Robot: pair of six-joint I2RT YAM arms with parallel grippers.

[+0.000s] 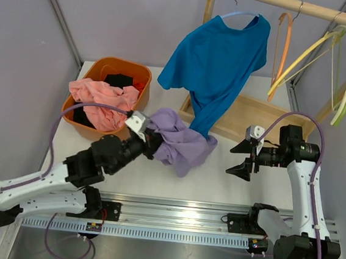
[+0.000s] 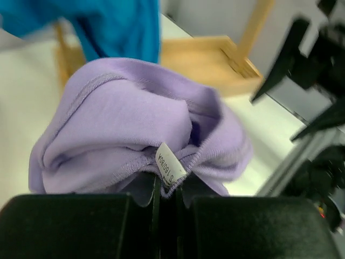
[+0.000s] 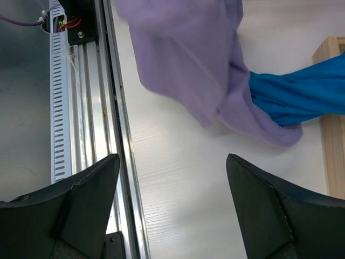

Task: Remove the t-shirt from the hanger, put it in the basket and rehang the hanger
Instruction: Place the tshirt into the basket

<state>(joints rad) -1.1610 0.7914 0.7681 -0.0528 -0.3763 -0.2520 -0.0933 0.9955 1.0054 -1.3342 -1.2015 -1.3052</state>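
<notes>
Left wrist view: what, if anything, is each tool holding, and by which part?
Left tool is shut on the purple shirt, pinching its hemmed edge beside the white label. Right tool is open, holding nothing.

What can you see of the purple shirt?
The purple shirt is soft lilac knit, bunched and crumpled, with stitched hems and a white neck label. The left gripper is shut on its fabric near that label. It is held up above the white table, its far end against the bottom of the hanging blue t-shirt.
</notes>
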